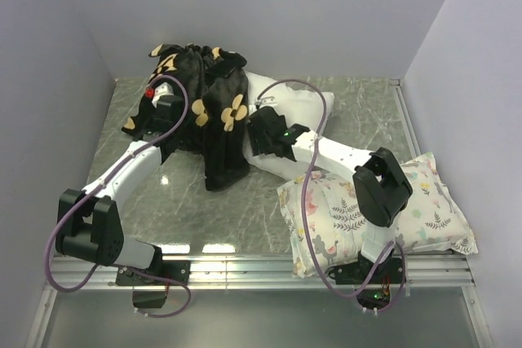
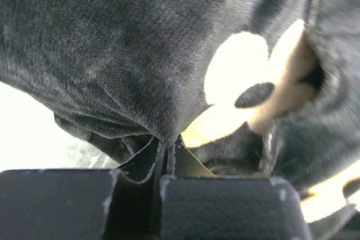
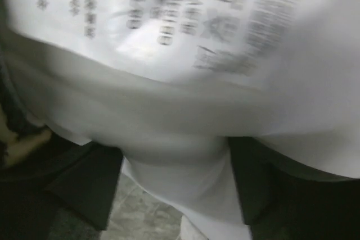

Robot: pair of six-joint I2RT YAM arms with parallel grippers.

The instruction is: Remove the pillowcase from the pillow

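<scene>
The black pillowcase [image 1: 214, 112] with tan flower motifs lies bunched at the back left and still covers the left end of the plain white pillow [image 1: 300, 107]. My left gripper [image 1: 173, 107] is shut on a fold of the pillowcase; in the left wrist view the black fabric [image 2: 140, 54] is pinched between the closed fingers of the gripper [image 2: 164, 161]. My right gripper [image 1: 258, 128] is shut on the pillow's exposed edge; in the right wrist view the white pillow [image 3: 180, 116] bulges between the fingers of the gripper [image 3: 175, 181], under its printed tag [image 3: 185, 9].
A smaller white pillow with pastel floral print [image 1: 383, 209] lies at the front right under the right arm. The grey marble tabletop [image 1: 171, 209] is walled at the back and sides, with a metal rail [image 1: 245, 262] along the near edge.
</scene>
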